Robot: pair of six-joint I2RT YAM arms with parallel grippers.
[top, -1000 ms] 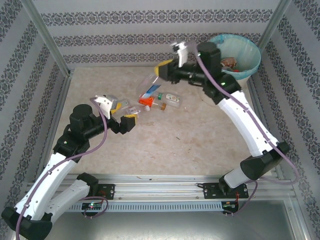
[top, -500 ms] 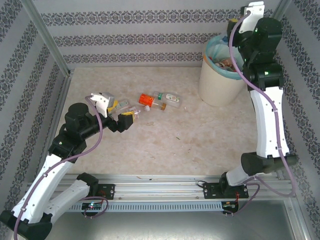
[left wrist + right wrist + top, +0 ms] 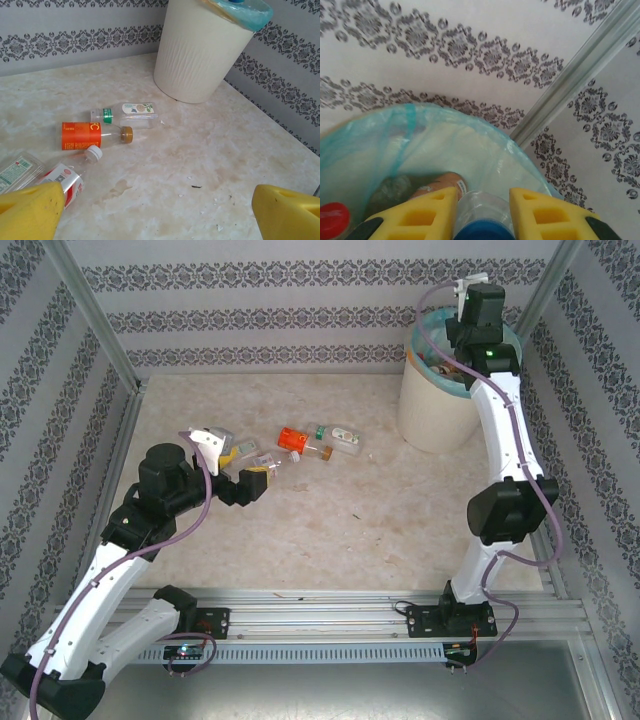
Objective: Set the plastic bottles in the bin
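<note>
Found at the far right corner of the surface [image 3: 350, 530]: the bin [image 3: 432, 415], cream, lined in teal. Seen inside: a red cap [image 3: 332, 220] and a brownish bottle [image 3: 440, 184]. Clenched in the right hand [image 3: 482, 196] over the opening: a clear blue-capped bottle [image 3: 481, 212]. Left hand [image 3: 157, 210] released, fingers wide, high above a white-capped bottle [image 3: 70, 175]. Lying mid-surface beyond it: orange-labelled bottle [image 3: 82, 136] and green-labelled bottle [image 3: 127, 114].

A white letter "C" shows on the orange-labelled bottle [image 3: 82, 136]; nothing else is legible.
</note>
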